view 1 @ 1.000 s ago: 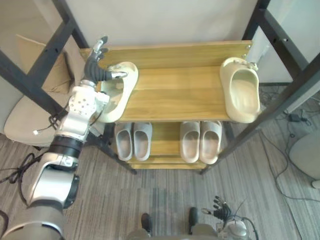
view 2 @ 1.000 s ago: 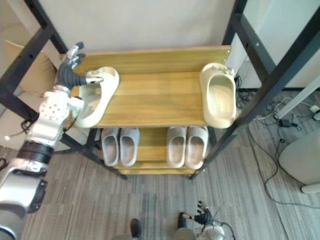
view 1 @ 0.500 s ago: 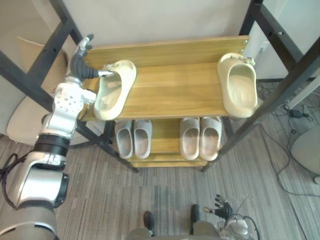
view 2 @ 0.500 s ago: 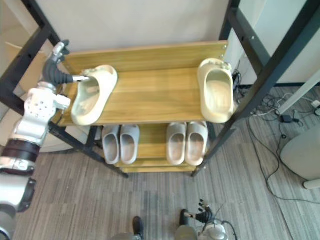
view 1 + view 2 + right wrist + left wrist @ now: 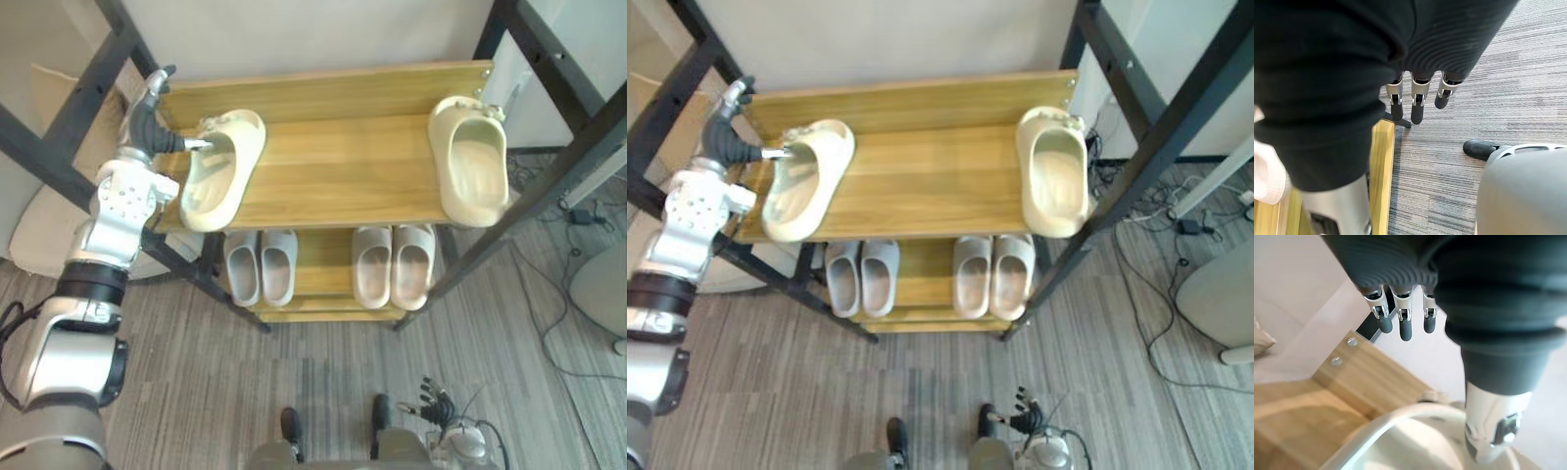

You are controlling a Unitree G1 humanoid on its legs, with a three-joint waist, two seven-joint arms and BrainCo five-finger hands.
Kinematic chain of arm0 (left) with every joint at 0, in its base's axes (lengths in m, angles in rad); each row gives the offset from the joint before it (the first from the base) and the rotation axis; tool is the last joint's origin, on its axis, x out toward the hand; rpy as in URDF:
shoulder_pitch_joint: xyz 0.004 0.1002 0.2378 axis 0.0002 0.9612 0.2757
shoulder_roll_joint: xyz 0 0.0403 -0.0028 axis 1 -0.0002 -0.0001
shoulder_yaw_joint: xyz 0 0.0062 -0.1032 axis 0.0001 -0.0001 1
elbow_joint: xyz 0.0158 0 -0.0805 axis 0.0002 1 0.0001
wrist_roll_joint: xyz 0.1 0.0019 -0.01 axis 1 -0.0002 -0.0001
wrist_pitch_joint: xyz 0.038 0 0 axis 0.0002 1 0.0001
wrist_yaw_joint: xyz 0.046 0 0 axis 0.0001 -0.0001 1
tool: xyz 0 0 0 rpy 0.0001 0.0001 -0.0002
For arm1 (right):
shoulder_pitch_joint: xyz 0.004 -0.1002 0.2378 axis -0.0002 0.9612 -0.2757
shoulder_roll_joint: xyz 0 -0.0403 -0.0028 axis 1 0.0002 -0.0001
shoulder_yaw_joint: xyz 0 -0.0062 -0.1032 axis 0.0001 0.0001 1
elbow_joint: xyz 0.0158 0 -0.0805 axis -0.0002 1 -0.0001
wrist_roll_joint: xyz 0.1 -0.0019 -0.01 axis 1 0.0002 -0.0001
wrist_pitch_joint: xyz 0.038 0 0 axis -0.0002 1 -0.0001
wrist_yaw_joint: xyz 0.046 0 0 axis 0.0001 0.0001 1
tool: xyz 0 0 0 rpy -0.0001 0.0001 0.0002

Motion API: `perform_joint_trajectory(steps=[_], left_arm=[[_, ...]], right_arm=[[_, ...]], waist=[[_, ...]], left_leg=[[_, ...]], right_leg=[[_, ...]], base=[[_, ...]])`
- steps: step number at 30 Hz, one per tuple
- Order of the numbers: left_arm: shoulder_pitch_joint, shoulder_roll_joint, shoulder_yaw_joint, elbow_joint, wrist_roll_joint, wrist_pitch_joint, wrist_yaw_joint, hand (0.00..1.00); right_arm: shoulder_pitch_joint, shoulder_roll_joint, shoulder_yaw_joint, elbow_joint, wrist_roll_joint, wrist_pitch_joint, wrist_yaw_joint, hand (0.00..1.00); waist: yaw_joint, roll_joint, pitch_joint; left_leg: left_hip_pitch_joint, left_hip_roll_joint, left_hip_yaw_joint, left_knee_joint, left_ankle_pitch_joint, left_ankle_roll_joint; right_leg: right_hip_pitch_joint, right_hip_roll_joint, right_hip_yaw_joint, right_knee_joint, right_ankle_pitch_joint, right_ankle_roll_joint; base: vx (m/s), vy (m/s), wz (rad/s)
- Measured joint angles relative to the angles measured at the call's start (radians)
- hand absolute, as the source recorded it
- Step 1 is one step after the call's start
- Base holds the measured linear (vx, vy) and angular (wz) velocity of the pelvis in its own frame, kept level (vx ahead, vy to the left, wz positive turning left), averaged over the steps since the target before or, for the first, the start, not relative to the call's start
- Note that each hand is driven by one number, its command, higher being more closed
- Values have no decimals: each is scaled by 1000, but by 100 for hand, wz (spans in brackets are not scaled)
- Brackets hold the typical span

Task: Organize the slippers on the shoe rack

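Note:
A cream slipper point(image 5: 220, 171) lies slanted at the left end of the wooden top shelf point(image 5: 343, 166), its heel at the front edge. My left hand point(image 5: 137, 147) is just left of it, open. Its fingers point(image 5: 1405, 325) point straight up and away, and the thumb point(image 5: 1488, 431) reaches onto the slipper's rim. A matching cream slipper point(image 5: 472, 171) lies at the shelf's right end, toe to the back. My right hand point(image 5: 436, 401) hangs low over the carpet with straight fingers point(image 5: 1418, 105), holding nothing.
Two pairs of grey slippers point(image 5: 261, 266) point(image 5: 394, 264) sit side by side on the lower shelf. Black frame posts point(image 5: 93, 88) point(image 5: 549, 166) cross both sides of the rack. A beige cushioned seat point(image 5: 39, 225) stands at the left, and cables point(image 5: 578, 215) lie on the floor at the right.
My left hand has drawn back leftward, from reaching into the left slipper to its outer rim. The slipper stays on the shelf. The camera has shifted a little.

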Motion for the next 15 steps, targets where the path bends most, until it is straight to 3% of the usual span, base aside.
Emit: perform_joint_trajectory(steps=[8, 13, 14, 15], left_arm=[[-47, 0, -1, 26, 21, 9, 9, 0], [-85, 0, 2, 49, 32, 11, 9, 0], [-92, 0, 2, 51, 37, 11, 9, 100], [-97, 0, 2, 55, 38, 11, 8, 100]], right_arm=[[-6, 2, 4, -7, 1, 1, 0, 0], [-14, 9, 13, -8, 1, 1, 0, 0], [-14, 10, 13, -8, 1, 1, 0, 0], [-16, 10, 14, -8, 1, 1, 0, 0]], waist=[[3, -15, 15], [4, -37, 30], [5, -40, 32], [5, -43, 34]], left_leg=[[-41, 1, 12, 7, 1, 1], [-53, 4, 23, 20, -1, 3], [-54, 4, 28, 20, -3, 5], [-55, 2, 30, 20, -3, 6]], right_leg=[[-49, 2, 26, 6, 6, -3], [-67, 4, 44, 14, 12, -8], [-73, 4, 50, 18, 14, -7], [-77, 2, 54, 18, 17, -6]], base=[[21, -9, -6], [-39, -10, -7], [-52, 3, -13], [-76, 13, -13]])
